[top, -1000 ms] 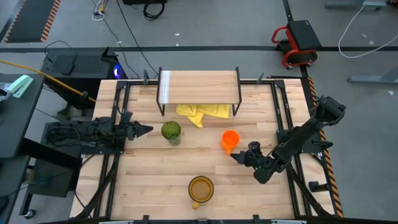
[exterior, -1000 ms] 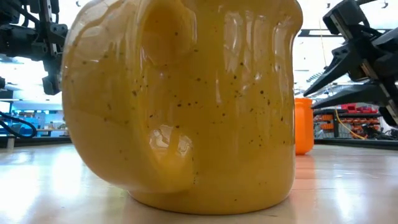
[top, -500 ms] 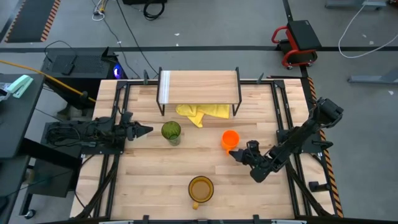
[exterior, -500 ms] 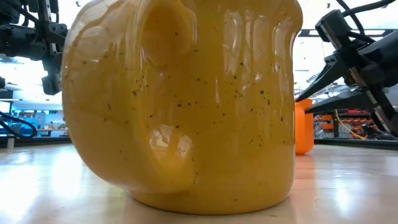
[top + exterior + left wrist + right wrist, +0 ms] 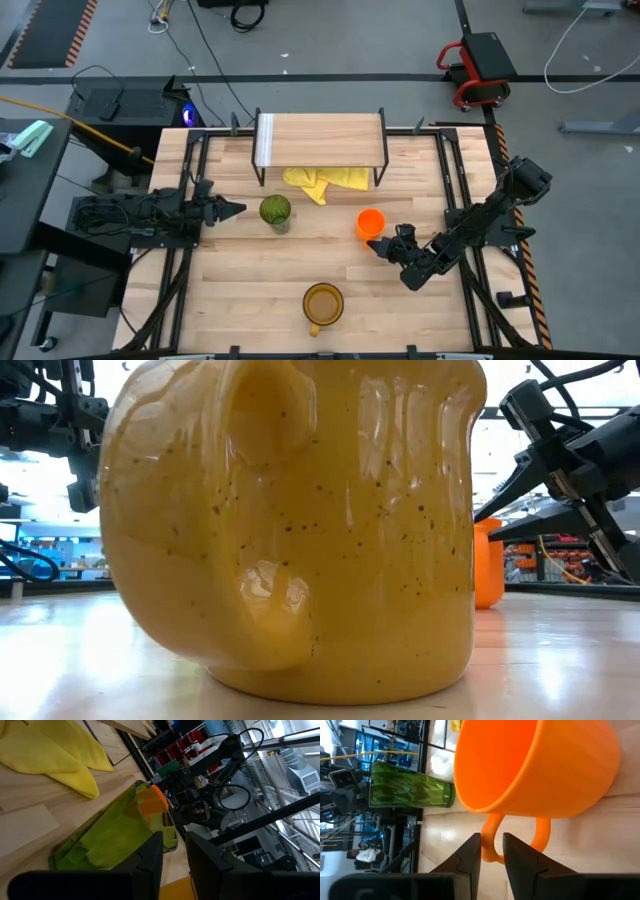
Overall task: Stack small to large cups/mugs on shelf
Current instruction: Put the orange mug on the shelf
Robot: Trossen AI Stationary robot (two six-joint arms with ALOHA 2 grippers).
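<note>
Orange mug (image 5: 540, 767): small, bright plastic, upright near the middle of the table, toward its right edge, in front of the shelf's right end; its loop handle points at the right gripper.
Handling: likely light and stiff with thin, smooth walls; it could skate or tip if nudged, so a firm pinch seems wiser than a push.
Where to hold: the handle, or the rim beside it; the handle offers two flat sides that narrow fingers can close on.
Right gripper (image 5: 378, 247): just beside the mug's handle, fingers slightly apart, holding nothing; in the wrist view the handle sits right at the narrow gap between the tips.
Green tumbler (image 5: 276, 211): taller, translucent, faceted, standing left of the orange mug, a little left of the table's centre; it looks top-heavy by comparison.
Left gripper (image 5: 231, 209): level with the tumbler on its left side, fingers slightly apart, empty, waiting.
Amber mug (image 5: 322, 304): widest, handled, near the table's front edge.
Shelf (image 5: 320, 139): at the table's back edge, top board bare.
Yellow cloth (image 5: 325, 181): lies under the shelf.
</note>
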